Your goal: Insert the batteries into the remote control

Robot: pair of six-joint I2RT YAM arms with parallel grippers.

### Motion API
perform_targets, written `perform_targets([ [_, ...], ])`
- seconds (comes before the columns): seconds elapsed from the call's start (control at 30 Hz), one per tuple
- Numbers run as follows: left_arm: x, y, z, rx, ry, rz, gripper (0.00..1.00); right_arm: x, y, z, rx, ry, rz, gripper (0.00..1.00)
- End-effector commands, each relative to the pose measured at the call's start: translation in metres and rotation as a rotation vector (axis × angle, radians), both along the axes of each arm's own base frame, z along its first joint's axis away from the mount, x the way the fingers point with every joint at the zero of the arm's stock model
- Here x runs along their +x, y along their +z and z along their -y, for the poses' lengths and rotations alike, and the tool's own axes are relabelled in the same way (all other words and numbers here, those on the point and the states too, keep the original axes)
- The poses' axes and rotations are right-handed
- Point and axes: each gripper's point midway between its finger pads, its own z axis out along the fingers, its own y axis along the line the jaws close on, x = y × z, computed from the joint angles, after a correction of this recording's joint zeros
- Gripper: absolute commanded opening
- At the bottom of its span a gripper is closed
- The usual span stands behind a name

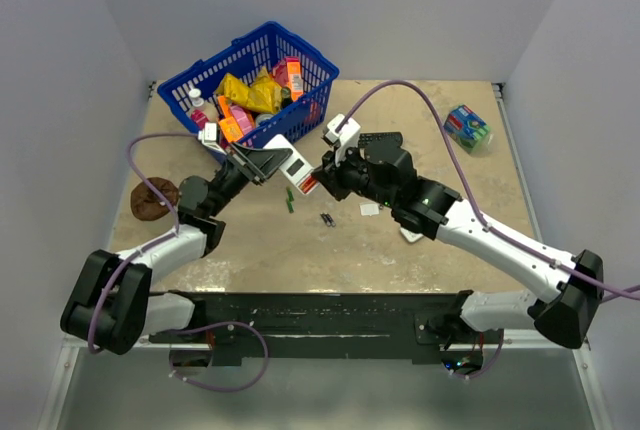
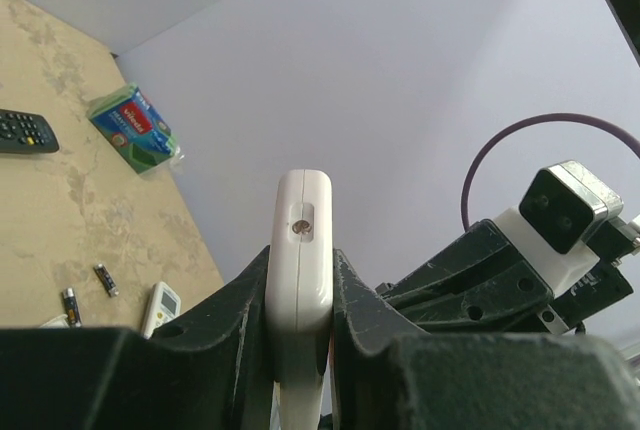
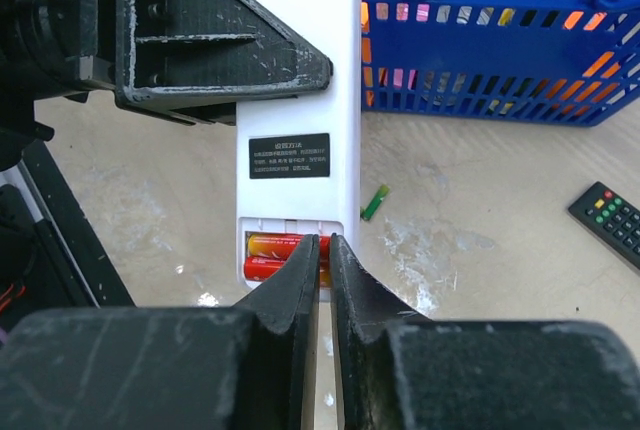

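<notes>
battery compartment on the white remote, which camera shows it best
Right wrist: the open battery compartment faces it, red-orange batteries visible inside. Top external shows only the remote between both arms; left wrist sees just its edge in the left gripper.

Your left tool (image 1: 270, 161) clamps the small white rectangular plastic remote control (image 1: 297, 170) above the middle of the tan table (image 1: 300, 260), and your right tool (image 1: 323, 181) meets it at its right end. Two red-orange cylindrical batteries (image 3: 270, 246) lie side by side in its open compartment, at the right tool's tips. The blue plastic mesh basket (image 1: 190, 85) stands behind, to the left. On the table below the remote control lie two slim green batteries (image 1: 290, 202), with two dark slim batteries (image 1: 327, 218) just right of them. A packet of sponges (image 1: 467, 127) sits far right, and a brown round lump (image 1: 152, 197) at the left edge
</notes>
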Motion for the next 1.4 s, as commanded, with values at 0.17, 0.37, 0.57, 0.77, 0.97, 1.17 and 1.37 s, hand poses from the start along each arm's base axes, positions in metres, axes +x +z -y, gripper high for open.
perform_targets([
  [0.17,-0.044,0.114,-0.018,-0.232,-0.007,0.395,0.0,-0.012,-0.072,0.0,-0.12,-0.015,-0.171,0.0],
  [0.37,-0.049,0.124,-0.018,-0.243,-0.02,0.422,0.0,-0.008,-0.079,0.005,-0.152,-0.041,-0.167,0.0],
  [0.57,-0.05,0.126,-0.02,-0.245,-0.018,0.412,0.0,0.0,-0.089,0.023,-0.267,-0.077,-0.094,0.0],
  [0.77,-0.033,0.106,-0.01,-0.105,0.023,0.363,0.0,-0.001,-0.079,0.031,-0.329,-0.03,-0.015,0.08],
  [0.97,-0.014,0.07,0.0,0.14,0.076,0.343,0.0,-0.004,-0.02,0.023,-0.208,-0.018,0.016,0.2],
  [1.17,-0.01,0.049,0.004,0.228,0.058,0.33,0.0,0.002,0.027,0.033,-0.066,-0.036,-0.026,0.36],
  [1.37,-0.012,0.05,0.007,0.283,0.036,0.369,0.0,-0.002,0.043,0.039,0.055,0.099,-0.107,0.55],
])
